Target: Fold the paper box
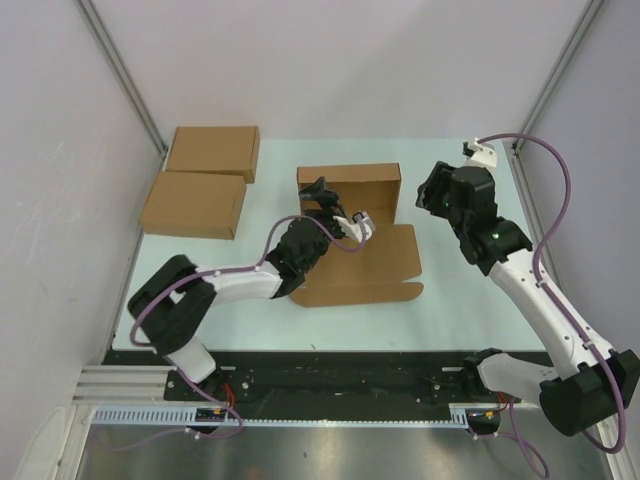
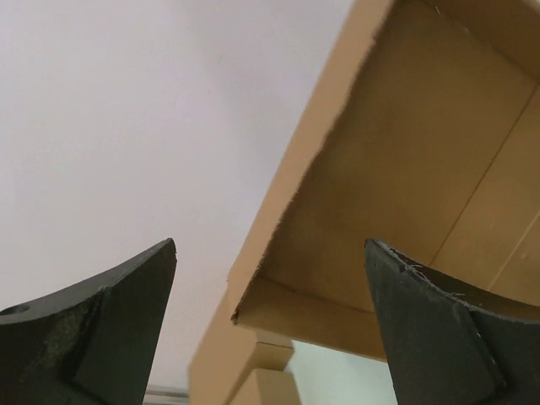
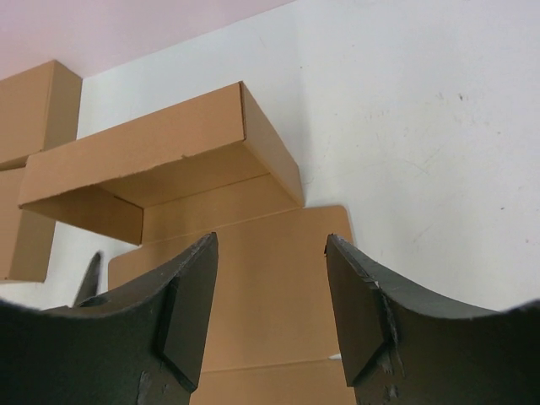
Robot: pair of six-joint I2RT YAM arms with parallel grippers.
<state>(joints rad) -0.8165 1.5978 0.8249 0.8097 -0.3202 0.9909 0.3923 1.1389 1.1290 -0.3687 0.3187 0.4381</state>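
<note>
The paper box lies mid-table, partly made up: a shallow brown tray with raised walls at the back and a flat lid panel spread toward the near edge. My left gripper is at the tray's left wall. In the left wrist view it stands wide open, with the box's wall corner ahead between the fingers and touching neither. My right gripper hovers just right of the tray. It is open and empty, with the flat panel and the tray ahead.
Two made-up brown flat boxes sit at the back left; they also show at the left of the right wrist view. A small white fitting with a purple cable is at the back right. Metal frame posts flank the table.
</note>
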